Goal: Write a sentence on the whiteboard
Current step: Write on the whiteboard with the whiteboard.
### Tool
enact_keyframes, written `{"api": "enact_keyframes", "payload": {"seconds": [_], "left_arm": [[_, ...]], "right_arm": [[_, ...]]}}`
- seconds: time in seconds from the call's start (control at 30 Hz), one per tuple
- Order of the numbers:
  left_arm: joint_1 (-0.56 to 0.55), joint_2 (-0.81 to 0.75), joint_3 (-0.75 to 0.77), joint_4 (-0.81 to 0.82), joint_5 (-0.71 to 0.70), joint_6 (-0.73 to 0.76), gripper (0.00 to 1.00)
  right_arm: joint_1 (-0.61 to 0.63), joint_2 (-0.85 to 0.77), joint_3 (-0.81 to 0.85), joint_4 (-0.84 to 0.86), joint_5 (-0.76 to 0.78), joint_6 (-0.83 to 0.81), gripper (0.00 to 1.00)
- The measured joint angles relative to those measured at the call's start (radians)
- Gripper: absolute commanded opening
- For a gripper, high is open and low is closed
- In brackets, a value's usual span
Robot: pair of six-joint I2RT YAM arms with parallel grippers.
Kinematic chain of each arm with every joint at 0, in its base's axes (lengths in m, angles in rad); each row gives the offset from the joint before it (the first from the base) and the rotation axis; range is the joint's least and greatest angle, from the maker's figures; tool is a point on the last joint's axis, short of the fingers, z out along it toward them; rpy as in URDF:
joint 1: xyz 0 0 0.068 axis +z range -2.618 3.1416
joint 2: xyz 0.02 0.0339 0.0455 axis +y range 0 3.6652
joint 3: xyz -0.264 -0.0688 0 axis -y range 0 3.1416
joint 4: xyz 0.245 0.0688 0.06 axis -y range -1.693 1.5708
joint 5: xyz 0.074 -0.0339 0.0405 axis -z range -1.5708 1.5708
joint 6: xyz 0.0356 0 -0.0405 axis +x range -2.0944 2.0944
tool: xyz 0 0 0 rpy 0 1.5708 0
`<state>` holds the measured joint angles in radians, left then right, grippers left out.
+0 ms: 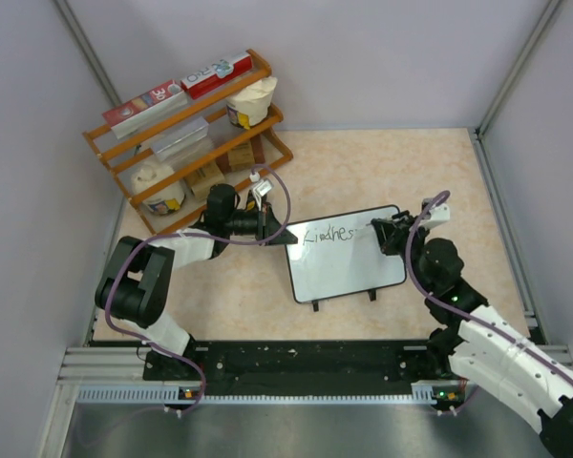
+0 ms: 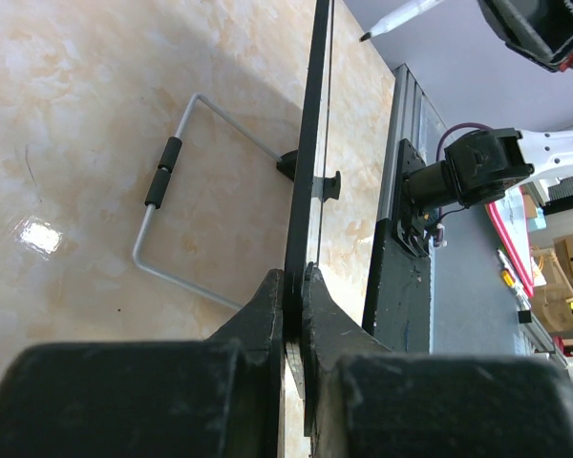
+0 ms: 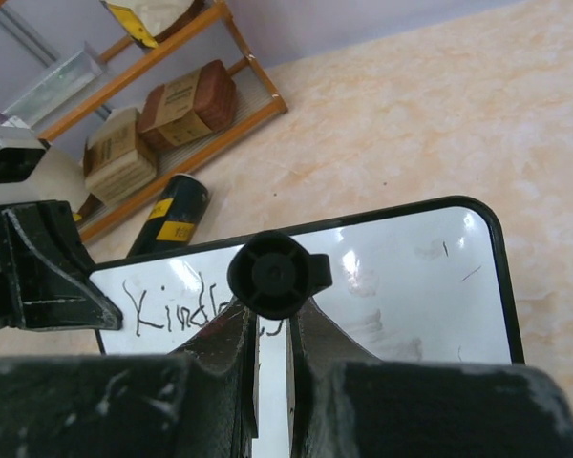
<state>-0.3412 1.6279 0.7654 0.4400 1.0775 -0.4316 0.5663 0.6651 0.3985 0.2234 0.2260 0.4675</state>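
Observation:
The whiteboard [image 1: 349, 272] stands tilted on its feet at the table's middle, propped by a wire stand [image 2: 172, 219] behind it. Its sentence [image 1: 327, 235] reads roughly "Kindnes" along the top; in the right wrist view the letters [image 3: 167, 307] are partly hidden behind the marker. My left gripper [image 1: 275, 229] is shut on the board's upper left frame, and the black edge [image 2: 310, 143] runs away from its jaws [image 2: 293, 277]. My right gripper [image 1: 387, 233] is shut on a marker whose black end cap [image 3: 275, 275] faces the camera. The marker tip [image 2: 368, 36] is a little off the board face.
A wooden rack [image 1: 186, 134] with boxes, tubs and jars stands at the back left, close behind the left arm. Grey walls enclose the table on three sides. The black base rail [image 1: 296, 363] runs along the near edge.

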Motion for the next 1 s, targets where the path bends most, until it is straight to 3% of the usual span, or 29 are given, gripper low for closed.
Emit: {"api": "enact_keyframes", "payload": {"seconds": [1.0], "left_arm": [[0.000, 0.000, 0.000, -0.006, -0.001, 0.000, 0.00]], "right_arm": [[-0.019, 0.101, 0.008, 0.015, -0.013, -0.013, 0.00]]}}
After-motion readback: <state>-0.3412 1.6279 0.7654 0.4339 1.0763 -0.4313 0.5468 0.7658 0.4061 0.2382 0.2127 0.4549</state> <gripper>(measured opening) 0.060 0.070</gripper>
